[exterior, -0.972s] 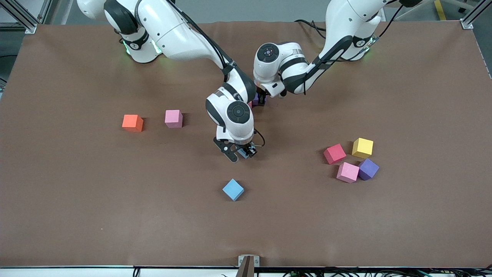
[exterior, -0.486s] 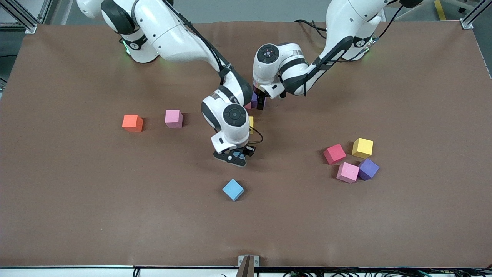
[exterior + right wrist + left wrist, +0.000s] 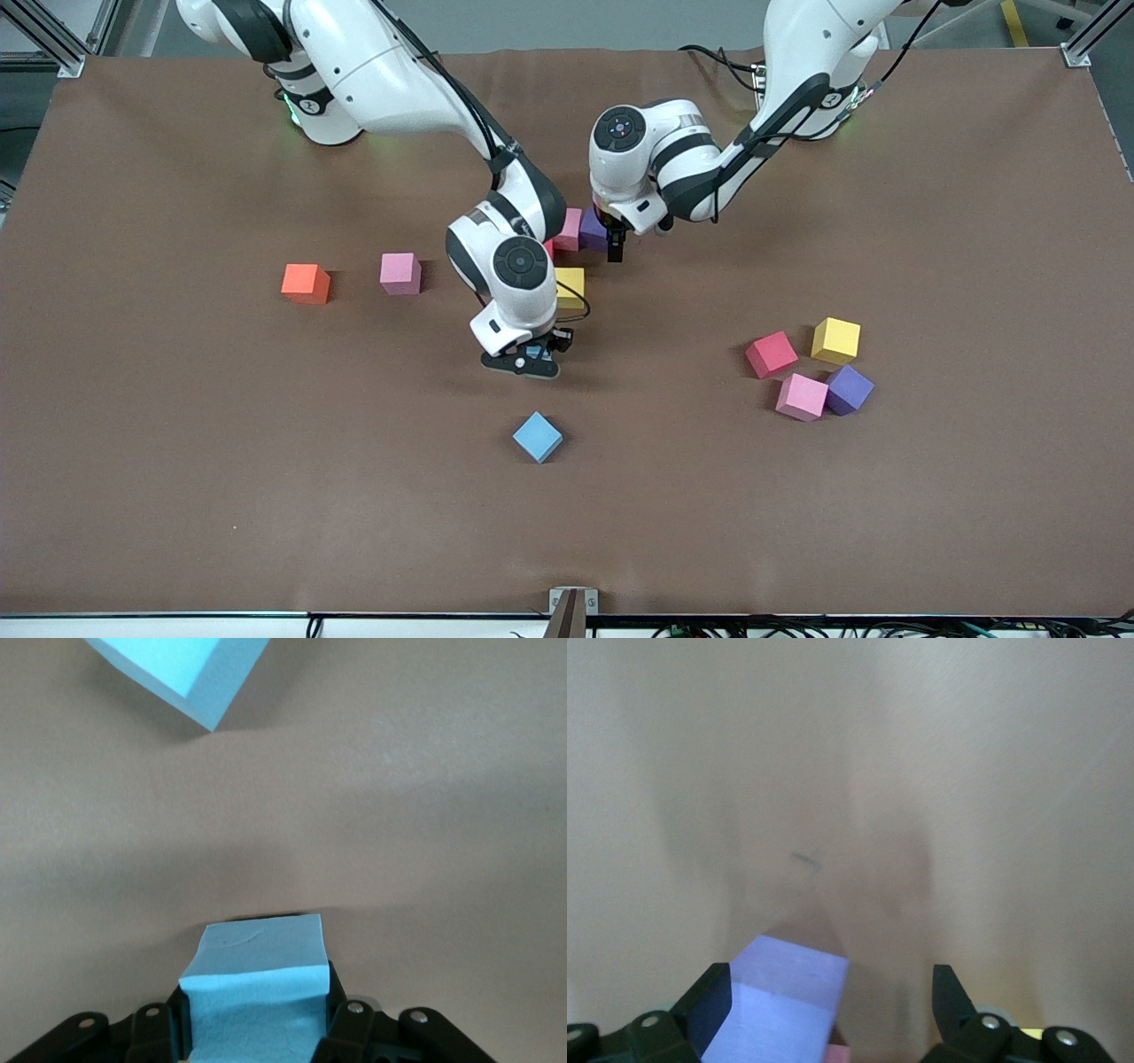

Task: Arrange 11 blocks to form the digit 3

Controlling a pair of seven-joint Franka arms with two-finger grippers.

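My right gripper (image 3: 529,356) is shut on a blue block (image 3: 257,979) and holds it low over the table, near the middle. A second blue block (image 3: 538,436) lies loose nearer the front camera and also shows in the right wrist view (image 3: 173,669). My left gripper (image 3: 613,243) is open, with a purple block (image 3: 592,229) beside one finger (image 3: 713,1005). That purple block (image 3: 780,1001) touches a pink block (image 3: 567,229). A yellow block (image 3: 570,285) sits just nearer the camera. The right arm hides part of this cluster.
A pink block (image 3: 400,272) and an orange cube (image 3: 306,283) lie toward the right arm's end. Red (image 3: 772,354), yellow (image 3: 836,340), pink (image 3: 802,396) and purple (image 3: 850,389) blocks cluster toward the left arm's end.
My right gripper has turned and shifted toward the right arm's end with the blue block, uncovering the yellow block. My left gripper has opened beside the purple block.
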